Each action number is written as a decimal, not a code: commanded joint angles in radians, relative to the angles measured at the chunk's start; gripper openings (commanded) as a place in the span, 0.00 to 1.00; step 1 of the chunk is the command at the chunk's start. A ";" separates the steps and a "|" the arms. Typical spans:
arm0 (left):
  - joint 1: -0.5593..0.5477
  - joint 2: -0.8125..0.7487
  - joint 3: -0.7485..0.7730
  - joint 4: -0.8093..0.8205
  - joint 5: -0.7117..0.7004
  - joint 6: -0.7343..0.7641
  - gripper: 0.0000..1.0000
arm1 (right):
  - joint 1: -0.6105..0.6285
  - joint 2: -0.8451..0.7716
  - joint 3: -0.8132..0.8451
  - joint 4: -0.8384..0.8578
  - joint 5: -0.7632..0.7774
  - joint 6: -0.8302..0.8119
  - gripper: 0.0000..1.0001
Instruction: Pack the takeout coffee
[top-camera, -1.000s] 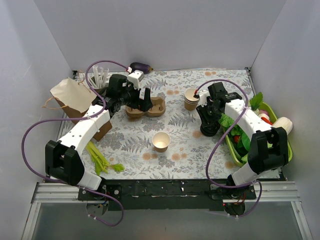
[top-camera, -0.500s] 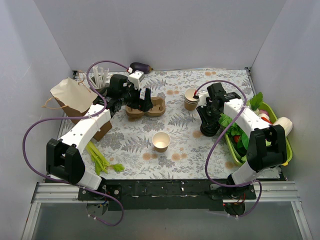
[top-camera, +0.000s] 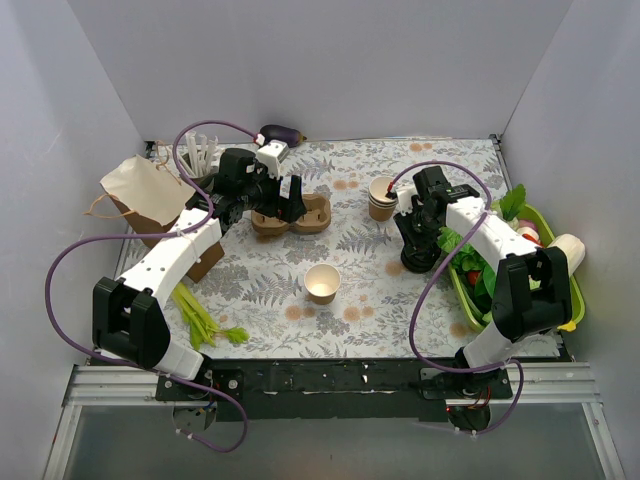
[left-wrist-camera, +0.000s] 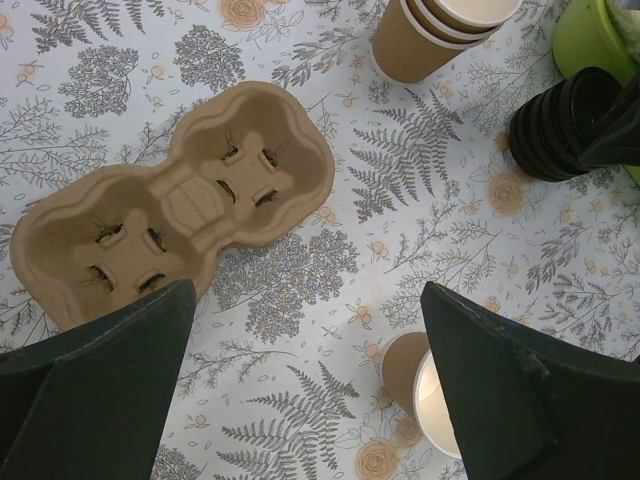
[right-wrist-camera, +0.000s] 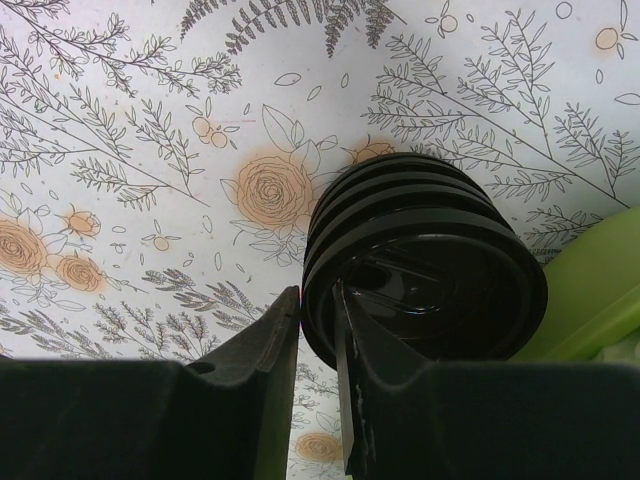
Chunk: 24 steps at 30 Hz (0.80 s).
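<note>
No cup with a black lid is in view. A lidless tan paper cup (top-camera: 322, 283) stands alone mid-table, also in the left wrist view (left-wrist-camera: 425, 385). My left gripper (top-camera: 285, 195) is open and empty above the pulp cup carrier (top-camera: 300, 215), its jaws wide apart (left-wrist-camera: 310, 400). My right gripper (top-camera: 415, 248) is down on the stack of black lids (top-camera: 420, 262). In the right wrist view its jaws (right-wrist-camera: 318, 320) pinch the rim of the top lid (right-wrist-camera: 440, 270), one finger outside and one inside.
A stack of lidless cups (top-camera: 382, 197) stands behind the lids. The brown paper bag (top-camera: 150, 200) lies at the left edge. A green tray (top-camera: 570, 300) of vegetables is at the right, celery (top-camera: 200, 315) at front left, an eggplant (top-camera: 283, 132) at the back.
My right gripper has shifted slightly at the lid stack. The left arm has barely moved.
</note>
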 joint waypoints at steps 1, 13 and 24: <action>0.003 -0.027 0.012 0.021 -0.005 0.001 0.98 | -0.004 -0.004 0.000 0.002 0.005 0.001 0.25; 0.000 -0.057 -0.002 0.021 0.037 0.075 0.98 | -0.006 -0.080 0.112 -0.108 -0.014 -0.020 0.01; -0.047 -0.307 -0.247 0.276 0.468 0.775 0.95 | -0.004 -0.067 0.294 -0.286 -0.619 -0.123 0.01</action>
